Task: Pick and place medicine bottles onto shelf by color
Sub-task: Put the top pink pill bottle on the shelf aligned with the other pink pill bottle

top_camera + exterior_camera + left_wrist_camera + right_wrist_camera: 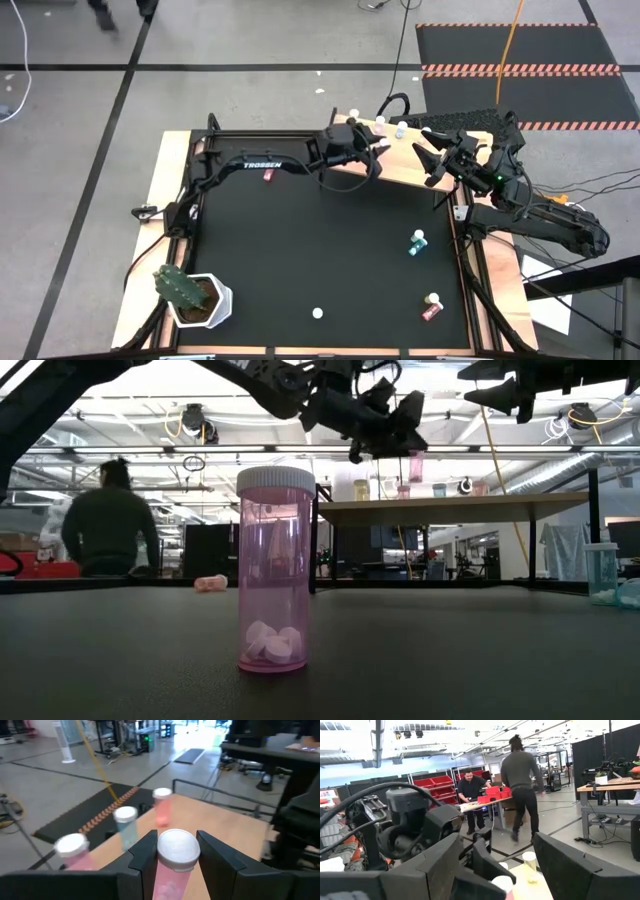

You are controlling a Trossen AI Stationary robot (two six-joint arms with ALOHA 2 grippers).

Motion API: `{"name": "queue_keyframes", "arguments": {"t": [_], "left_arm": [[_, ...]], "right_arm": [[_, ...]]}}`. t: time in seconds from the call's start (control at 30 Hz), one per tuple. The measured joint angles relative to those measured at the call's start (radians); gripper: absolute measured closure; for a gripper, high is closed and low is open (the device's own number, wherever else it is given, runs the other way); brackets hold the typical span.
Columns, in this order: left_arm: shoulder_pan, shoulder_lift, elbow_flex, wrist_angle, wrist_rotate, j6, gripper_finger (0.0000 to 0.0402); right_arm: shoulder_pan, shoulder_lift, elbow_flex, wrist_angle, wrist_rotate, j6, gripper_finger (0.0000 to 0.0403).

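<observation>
My left gripper (380, 150) reaches over the far wooden shelf (400, 166), shut on a pink white-capped bottle (176, 849). In the low view this bottle (415, 465) hangs above the shelf top (450, 508). A red (162, 807), a teal (126, 824) and a pink bottle (72, 851) stand on the shelf ahead of it. On the black table are a pink bottle (268, 175), a teal one (417, 242), a red one (432, 307) and an upright pink one (275, 570). My right gripper (432, 158) waits open at the shelf's right end. My left gripper pinches the pink bottle's body just below its white cap (172, 877) between its two fingers (145, 855), one on each side. The fingers come about level from the table's left. The bottle stands upright in the hold, lifted clear above the shelf.
A green cactus in a white pot (192, 295) stands at the near left corner. A person (105, 520) stands in the room beyond the table, and others show in the right wrist view. The middle of the black table (330, 240) has free room.
</observation>
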Motion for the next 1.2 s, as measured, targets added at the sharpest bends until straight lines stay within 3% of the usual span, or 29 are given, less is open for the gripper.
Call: {"name": "queue_keyframes", "arguments": {"t": [0.6,1.2], "left_arm": [[0.024,0.014,0.0,-0.065,-0.026,-0.073,0.0273],[0.072,0.014,0.0,-0.013,-0.034,-0.121,0.0273]], "right_arm": [[0.0,0.0,0.0,-0.001,-0.026,0.026,0.0154],[0.0,0.0,0.0,-0.006,-0.058,0.008,0.0154]]}}
